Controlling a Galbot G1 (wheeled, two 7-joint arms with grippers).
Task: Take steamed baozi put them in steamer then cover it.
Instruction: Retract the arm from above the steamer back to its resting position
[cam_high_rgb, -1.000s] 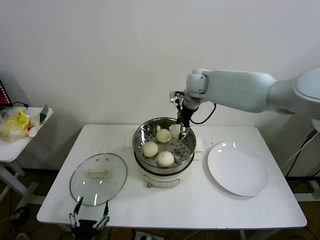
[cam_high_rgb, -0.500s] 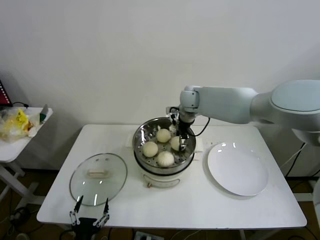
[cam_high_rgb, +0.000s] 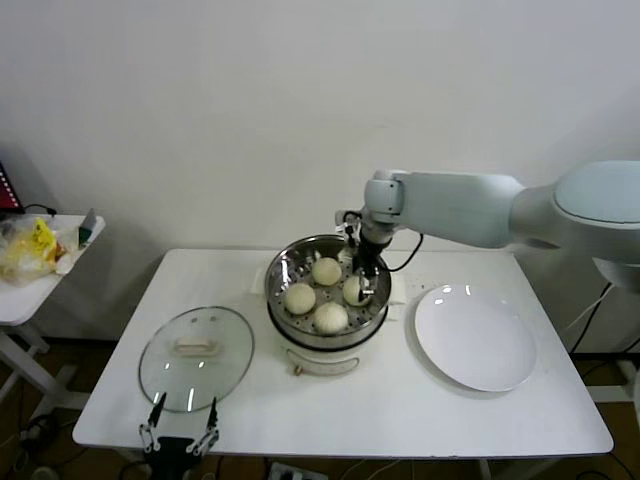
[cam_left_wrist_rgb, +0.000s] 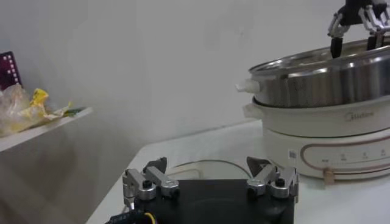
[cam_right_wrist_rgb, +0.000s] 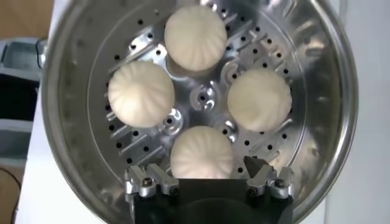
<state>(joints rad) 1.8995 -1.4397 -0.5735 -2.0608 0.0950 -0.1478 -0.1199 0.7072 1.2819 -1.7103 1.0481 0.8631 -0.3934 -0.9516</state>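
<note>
Over the round shiny stainless-steel steamer (cam_high_rgb: 325, 290) on its white base, my right gripper (cam_right_wrist_rgb: 209, 176) hangs with fingers spread wide, grasping nothing. All four small white-cream steamed baozi (cam_right_wrist_rgb: 195, 36) sit on the steamer's perforated tray. My left gripper (cam_high_rgb: 180, 437), fingers also spread, waits on the near side of the flat round glass lid (cam_high_rgb: 196, 357) lying beside the steamer.

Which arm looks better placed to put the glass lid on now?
Probably the left: its open left gripper waits beside the glass lid. The right gripper hangs open over the steamer, across from the lid.
</note>
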